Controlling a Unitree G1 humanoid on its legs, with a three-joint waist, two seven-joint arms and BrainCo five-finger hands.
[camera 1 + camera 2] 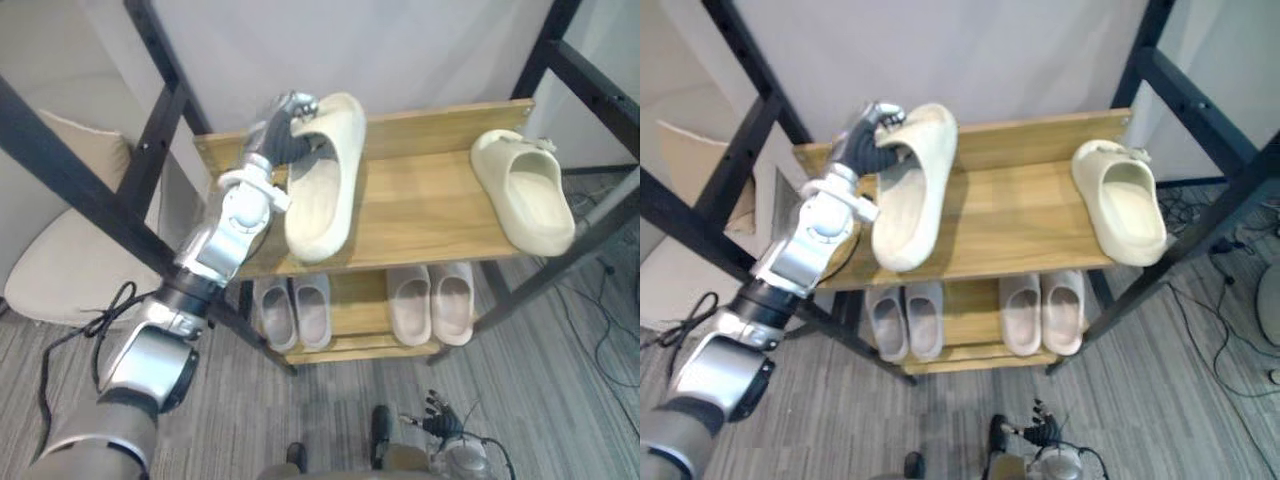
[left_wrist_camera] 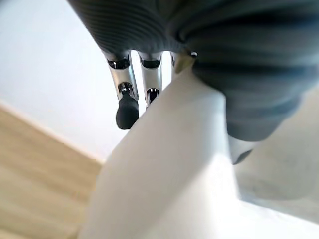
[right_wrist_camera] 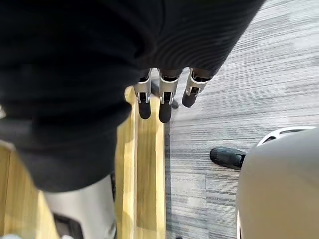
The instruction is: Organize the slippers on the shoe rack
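One cream slipper lies on the top shelf of the shoe rack (image 1: 420,215) and another is held above it, well apart, one at each end of the board. At the shelf's left end, the held slipper (image 1: 320,190) is lifted clear of the board; its long axis runs from the rear of the shelf to the front edge. The end with the upper is toward the back wall, and the rounded opposite end points toward the front lip. The left hand (image 1: 283,125) holds it at the rear end, fingers curled over the rim of the upper and the thumb on the other side. At the right end, the free slipper (image 1: 530,190) rests flat on its sole with the footbed showing. Its upper points to the rear and its heel is toward the front right corner, slightly angled. Both are thick, smooth, moulded slides with rounded outlines and a matte surface. The shelves are light wooden boards with visible grain, carried on dark metal legs. On the lower shelf stand two pale pairs (image 1: 295,312) (image 1: 432,302), side by side. The right hand (image 3: 160,102) hangs low beside the rack's wooden edge above the grey ribbed carpet (image 1: 1160,400), its fingers straight, spread apart and holding nothing. A white backdrop (image 1: 400,50) stands behind the rack.
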